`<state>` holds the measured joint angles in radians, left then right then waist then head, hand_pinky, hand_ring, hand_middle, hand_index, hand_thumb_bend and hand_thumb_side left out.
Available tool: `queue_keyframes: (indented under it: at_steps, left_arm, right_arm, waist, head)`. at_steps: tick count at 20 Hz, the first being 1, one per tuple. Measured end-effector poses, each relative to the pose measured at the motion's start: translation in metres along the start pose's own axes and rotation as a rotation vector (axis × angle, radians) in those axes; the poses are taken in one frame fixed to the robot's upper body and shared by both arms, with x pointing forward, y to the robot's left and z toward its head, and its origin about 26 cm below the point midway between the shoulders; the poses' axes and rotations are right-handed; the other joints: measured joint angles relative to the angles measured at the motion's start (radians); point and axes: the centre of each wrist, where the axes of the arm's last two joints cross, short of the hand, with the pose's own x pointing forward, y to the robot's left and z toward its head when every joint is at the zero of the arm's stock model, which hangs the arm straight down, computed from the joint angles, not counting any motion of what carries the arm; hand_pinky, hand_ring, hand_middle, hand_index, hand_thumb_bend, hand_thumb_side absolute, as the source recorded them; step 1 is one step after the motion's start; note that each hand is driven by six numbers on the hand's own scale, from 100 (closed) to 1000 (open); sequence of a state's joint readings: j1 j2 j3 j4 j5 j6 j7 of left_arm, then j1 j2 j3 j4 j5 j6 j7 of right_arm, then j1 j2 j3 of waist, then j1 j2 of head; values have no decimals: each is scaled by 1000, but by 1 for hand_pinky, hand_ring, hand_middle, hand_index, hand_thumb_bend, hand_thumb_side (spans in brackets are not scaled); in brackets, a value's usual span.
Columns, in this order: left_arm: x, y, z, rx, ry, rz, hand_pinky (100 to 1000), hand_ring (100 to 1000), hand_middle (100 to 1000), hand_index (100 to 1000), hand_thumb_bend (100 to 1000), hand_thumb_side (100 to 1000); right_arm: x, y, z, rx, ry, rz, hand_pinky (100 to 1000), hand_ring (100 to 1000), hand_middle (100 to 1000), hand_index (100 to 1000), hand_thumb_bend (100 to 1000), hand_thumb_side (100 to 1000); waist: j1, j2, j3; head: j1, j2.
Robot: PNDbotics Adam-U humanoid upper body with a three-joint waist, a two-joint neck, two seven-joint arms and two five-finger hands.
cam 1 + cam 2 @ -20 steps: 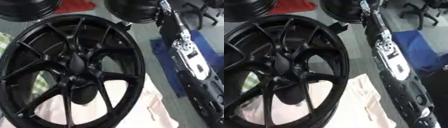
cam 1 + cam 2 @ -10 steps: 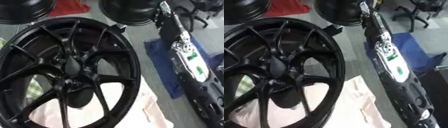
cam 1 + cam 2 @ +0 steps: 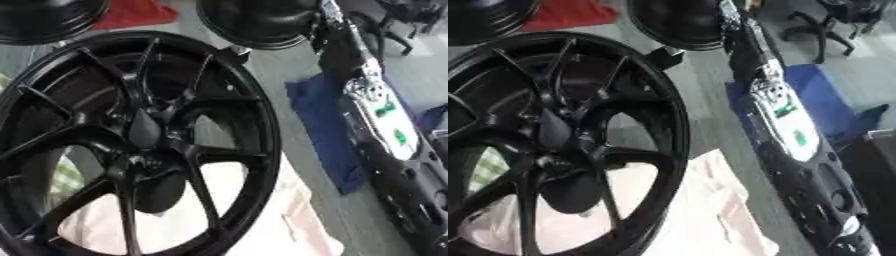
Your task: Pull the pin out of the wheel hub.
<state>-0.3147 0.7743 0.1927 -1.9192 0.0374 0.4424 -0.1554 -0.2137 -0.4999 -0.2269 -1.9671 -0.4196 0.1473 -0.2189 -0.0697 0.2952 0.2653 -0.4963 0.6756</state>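
1. A large black spoked wheel hub (image 3: 131, 145) is seen filling the left and centre of the frame, lying tilted, with its rim running from the upper left down to the lower centre.
2. The centre boss of the hub (image 3: 144, 131) is located left of centre in the left eye view; the spokes radiate from it to the rim.
3. No pin can be made out on the hub; its place cannot be told from either view.
4. A pale pink cloth (image 3: 710, 210) is seen beneath the hub, showing through the spoke gaps and spreading out at lower centre.
5. A blue cloth (image 3: 328, 135) lies on the grey surface to the right of the hub, apart from its rim.
6. The right arm (image 3: 785, 135), black with a silver section bearing green marks, runs from the lower right corner up to the top centre, passing over the blue cloth.
7. The right hand itself is not made out; whether it is wide, narrow or holding anything cannot be told.
8. The left hand appears in neither view.
9. Two further black wheels (image 3: 258, 20) are noted at the top edge, with a red cloth (image 3: 131, 12) between them.
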Motion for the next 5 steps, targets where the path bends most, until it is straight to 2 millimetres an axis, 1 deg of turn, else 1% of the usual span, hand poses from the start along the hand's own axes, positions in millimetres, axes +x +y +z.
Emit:
queue_keyframes:
  at_steps: [2,5]
  left_arm:
    - [3,-6,4,28,-64,70,780,543,584,750,315,711]
    - [-1,-22,9,59,-122,192,783,549,586,746,334,714]
  right_arm:
    - [1,1,-1,3,-11,0,1000,741,516,708,100,687]
    - [2,3,-1,10,-20,1,1000,742,517,710,100,683]
  waist:
    - [-2,0,0]
    - [-8,0,-6]
  head:
    - [0,0]
    - [2,0]
